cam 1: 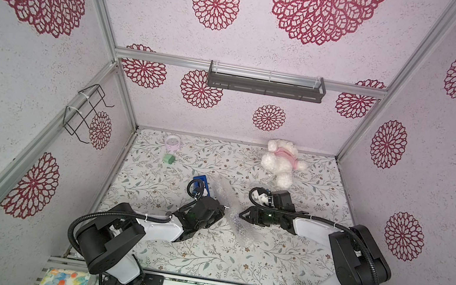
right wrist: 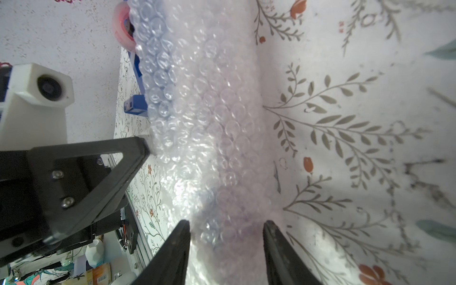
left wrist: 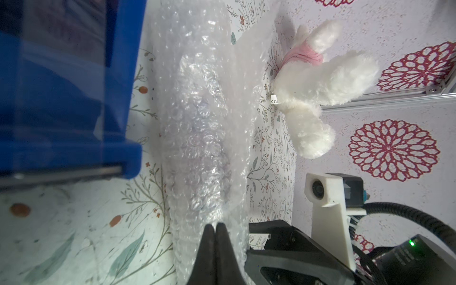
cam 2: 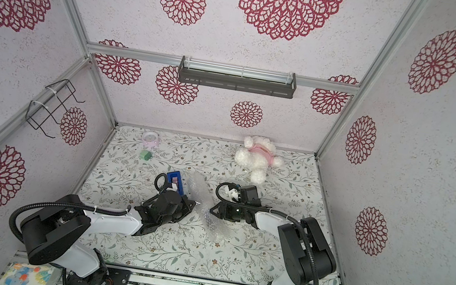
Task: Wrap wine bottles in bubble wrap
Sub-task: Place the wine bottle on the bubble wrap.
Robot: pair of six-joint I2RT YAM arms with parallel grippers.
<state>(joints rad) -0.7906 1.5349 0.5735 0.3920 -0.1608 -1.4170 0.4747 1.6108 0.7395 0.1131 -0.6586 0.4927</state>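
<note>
The bubble wrap [cam 1: 234,220] [cam 2: 209,213] lies rolled into a long tube on the floral table, between the two grippers. The wine bottle [right wrist: 237,217] is inside it and shows only as a purple tint through the bubbles. My left gripper [cam 1: 224,208] [left wrist: 216,225] is shut, with its tips pressed against the side of the bubble wrap [left wrist: 202,123]. No sheet shows between its fingers. My right gripper [cam 1: 240,215] [right wrist: 227,224] is open on the opposite side. Its jaws stand apart, both on that side of the bubble wrap [right wrist: 209,123].
A blue tape dispenser [cam 1: 201,184] [left wrist: 61,98] stands just behind the left gripper, close to the roll's far end. A white plush toy [cam 1: 281,161] lies at the back right. A small pink clock [cam 1: 172,142] and a green block [cam 1: 169,159] sit at the back left.
</note>
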